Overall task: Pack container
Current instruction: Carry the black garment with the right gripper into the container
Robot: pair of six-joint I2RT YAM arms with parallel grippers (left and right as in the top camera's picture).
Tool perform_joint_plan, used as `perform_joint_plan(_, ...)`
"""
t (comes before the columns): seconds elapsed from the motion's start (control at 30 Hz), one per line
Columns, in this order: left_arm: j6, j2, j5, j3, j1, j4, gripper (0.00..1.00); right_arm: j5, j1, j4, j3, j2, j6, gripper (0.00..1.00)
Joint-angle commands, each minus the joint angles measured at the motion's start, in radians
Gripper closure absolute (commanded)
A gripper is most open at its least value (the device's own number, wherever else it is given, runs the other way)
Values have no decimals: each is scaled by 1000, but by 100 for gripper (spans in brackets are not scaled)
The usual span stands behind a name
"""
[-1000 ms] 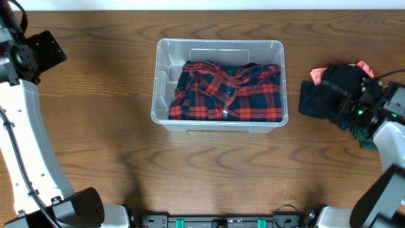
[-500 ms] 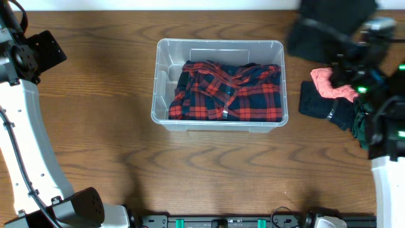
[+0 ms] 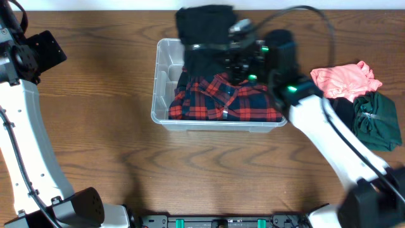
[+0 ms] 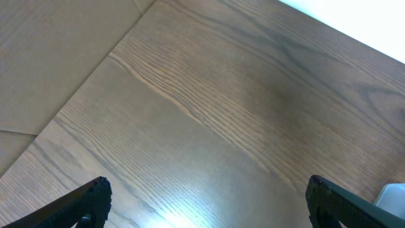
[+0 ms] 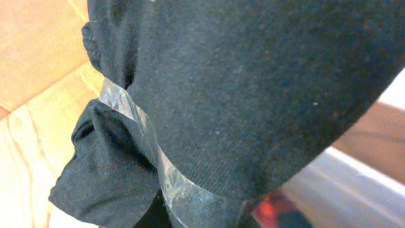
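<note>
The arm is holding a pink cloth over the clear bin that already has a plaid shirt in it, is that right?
Not quite: a black cloth is held over the clear bin, not a pink one. The pink cloth lies on the table, outside the bin. The plaid shirt is indeed in the bin. The overhead view shows this.

Large clear plastic container [image 3: 162, 82]: rectangular, rounded corners, rimmed. It sits upright and open on the counter [image 3: 95, 145], mid-scene, long sides running left to right. Moulded steps show along the left inner wall. Red-and-navy plaid cloth [image 3: 228, 98] covers most of the bottom. A black garment [image 3: 204, 28] hides part of the far rim.
</note>
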Motion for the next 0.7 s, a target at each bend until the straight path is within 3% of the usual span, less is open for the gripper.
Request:
perform_joint_plan(0.0,-8,-3,-9,-4,5,-5,2,40,44,16,117,72,130,99)
perform_joint_plan(0.37,-8,-3,-9,-4,5,-6,2,166,121,3,200,235,546,99)
perform_joint_plan(0.67,-8,-3,-9,-4,5,-5,2,166,171,-86,199,269,612,99)
